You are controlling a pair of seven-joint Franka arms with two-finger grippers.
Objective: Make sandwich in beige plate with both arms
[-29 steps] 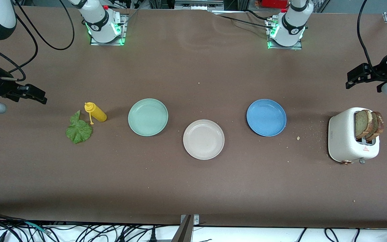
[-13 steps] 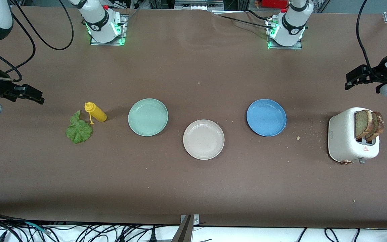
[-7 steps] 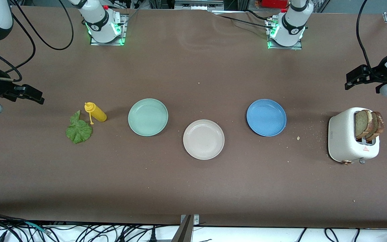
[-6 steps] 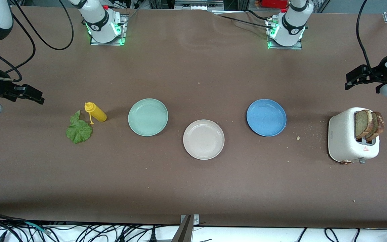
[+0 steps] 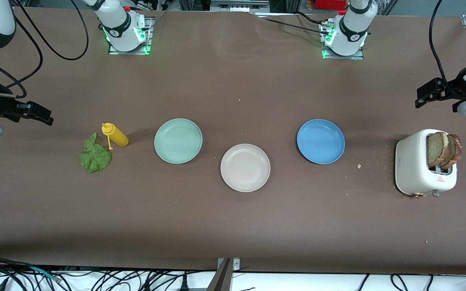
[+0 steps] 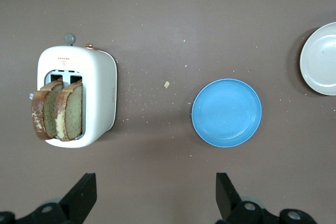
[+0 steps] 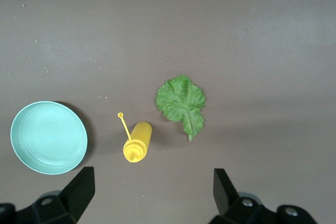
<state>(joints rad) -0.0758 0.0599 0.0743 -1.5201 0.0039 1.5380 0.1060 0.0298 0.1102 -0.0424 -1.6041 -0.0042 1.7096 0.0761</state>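
The beige plate [image 5: 245, 167] lies empty at the table's middle, nearest the front camera of the three plates; its edge shows in the left wrist view [image 6: 320, 59]. Two brown-crusted bread slices [image 5: 443, 150] [image 6: 56, 109] stand in a white toaster [image 5: 423, 163] [image 6: 97, 95] at the left arm's end. A green lettuce leaf [image 5: 94, 156] [image 7: 181, 102] lies on the table at the right arm's end. My left gripper [image 5: 429, 93] [image 6: 155, 198] is open and empty, up over bare table by the toaster. My right gripper [image 5: 34, 114] [image 7: 153, 195] is open and empty, up near the leaf.
A mint-green plate [image 5: 178, 140] [image 7: 48, 137] and a blue plate [image 5: 320, 141] [image 6: 226, 112] flank the beige plate. A yellow squeeze bottle [image 5: 115, 135] [image 7: 137, 141] lies beside the leaf. Crumbs dot the table near the toaster.
My right gripper drifted slightly outward toward its end of the table since the earliest frame, then held still. Nothing on the table moved.
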